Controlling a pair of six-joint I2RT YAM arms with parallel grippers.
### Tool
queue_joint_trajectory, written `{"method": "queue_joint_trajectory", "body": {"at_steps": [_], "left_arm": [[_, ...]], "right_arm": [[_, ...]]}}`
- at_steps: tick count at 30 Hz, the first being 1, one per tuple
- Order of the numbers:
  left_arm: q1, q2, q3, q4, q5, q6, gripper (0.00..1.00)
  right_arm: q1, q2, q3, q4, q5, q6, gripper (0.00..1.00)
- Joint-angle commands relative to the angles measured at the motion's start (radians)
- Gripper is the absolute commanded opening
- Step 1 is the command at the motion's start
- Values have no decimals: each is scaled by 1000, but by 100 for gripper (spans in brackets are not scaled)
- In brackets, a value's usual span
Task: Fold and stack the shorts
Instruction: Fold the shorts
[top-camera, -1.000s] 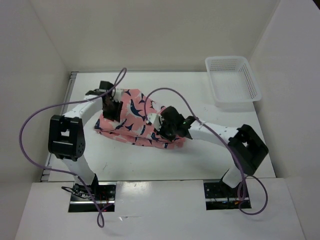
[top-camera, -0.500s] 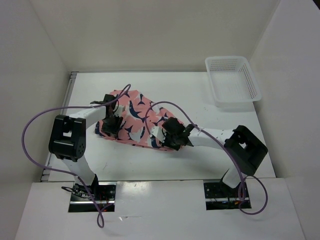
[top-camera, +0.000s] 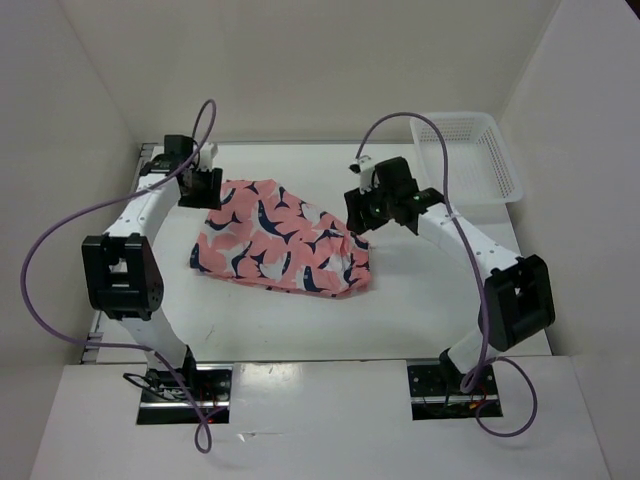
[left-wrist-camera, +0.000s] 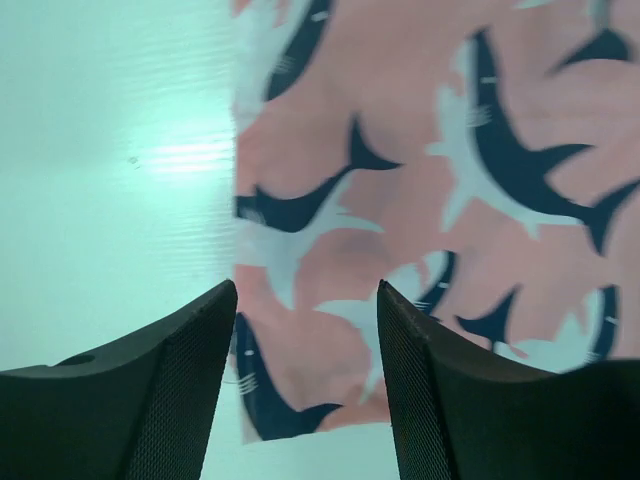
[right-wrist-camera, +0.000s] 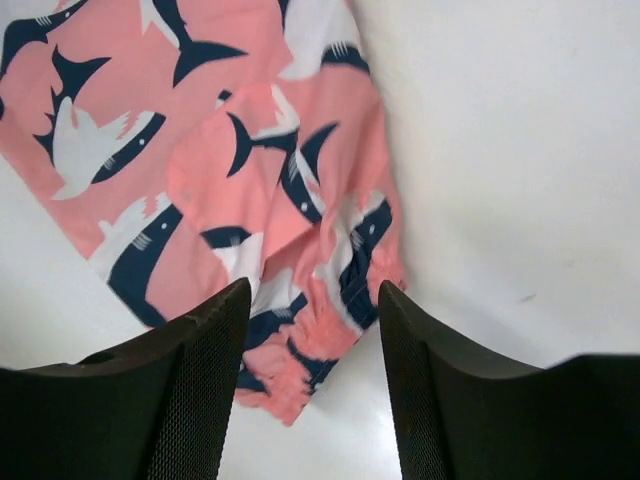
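The coral-pink shorts (top-camera: 280, 240) with navy and white sharks lie folded on the white table (top-camera: 430, 290), a little left of the middle. My left gripper (top-camera: 200, 186) hovers over their far left corner, open and empty. In the left wrist view the shorts (left-wrist-camera: 420, 150) fill the right side under the left gripper (left-wrist-camera: 306, 290), with their edge running down between the black fingers (left-wrist-camera: 150, 390). My right gripper (top-camera: 372, 207) hangs open above their far right edge. In the right wrist view the bunched waistband end of the shorts (right-wrist-camera: 300, 350) shows between the jaws of the right gripper (right-wrist-camera: 315, 290).
A white plastic mesh basket (top-camera: 467, 160) stands at the far right corner of the table. White walls close in the table at the back and on both sides. Purple cables (top-camera: 60, 240) loop off both arms.
Both grippers have opened, let go of the shorts and drawn back up towards the far side. The shorts, bunched under the arms before, now lie flatter on the table.
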Motion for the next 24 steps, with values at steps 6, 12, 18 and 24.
{"method": "queue_joint_trajectory", "body": {"at_steps": [6,12,18,24], "left_arm": [[109,187,-18,-23,-74,3,66],[109,242,-93,-2,-65,3,67],[109,285,-140,9,-66,3,58],[109,306,-169,-20,-11,3,13]], "right_arm": [[-64,95,-165,-21,-154,286,71],[-77,184,-203,56,-226,353,76],[-77,269,-166,81,-214,404,69],[-77,295,-146,105,-124,435,14]]}}
